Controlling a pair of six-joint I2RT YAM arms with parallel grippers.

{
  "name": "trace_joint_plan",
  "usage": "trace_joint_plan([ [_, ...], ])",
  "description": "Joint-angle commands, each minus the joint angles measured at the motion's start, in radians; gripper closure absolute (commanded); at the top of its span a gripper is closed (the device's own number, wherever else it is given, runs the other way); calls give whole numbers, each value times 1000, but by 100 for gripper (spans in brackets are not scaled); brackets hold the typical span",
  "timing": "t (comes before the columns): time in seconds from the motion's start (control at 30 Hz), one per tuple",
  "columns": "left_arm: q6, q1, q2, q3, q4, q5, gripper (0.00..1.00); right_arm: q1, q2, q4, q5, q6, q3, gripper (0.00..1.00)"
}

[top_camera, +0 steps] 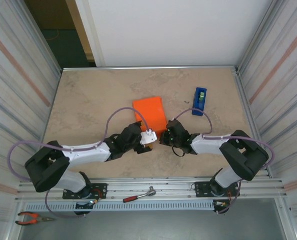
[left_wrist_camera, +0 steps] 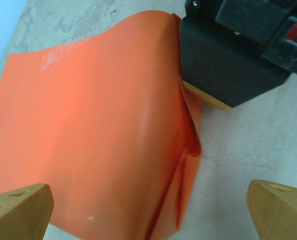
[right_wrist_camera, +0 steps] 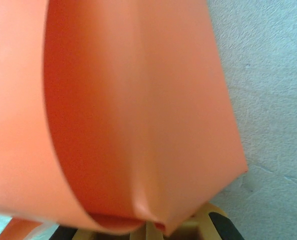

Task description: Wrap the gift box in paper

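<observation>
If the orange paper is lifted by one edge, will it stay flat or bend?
Probably floppy: the paper bows in a soft curve where its edge is raised. It likely creases easily, since a sharp fold shows near that edge. It looks thin, so it is probably light.
</observation>
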Motion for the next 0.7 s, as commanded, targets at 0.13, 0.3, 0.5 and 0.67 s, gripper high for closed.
trace_joint_plan([
  [0.13,106,-15,76,0,177,-62,1,-11,-10,3,-9,-19,27,100],
  [0.3,112,-16,116,19,189,-57,1,-15,-7,4,-12,-15,27,100],
  [0.5,110,-17,152,24,196,-55,1,-19,-13,1,-11,-14,24,100],
  [0.67,97,-15,181,44,183,-81,4,-21,-12,2,-12,-12,25,100],
])
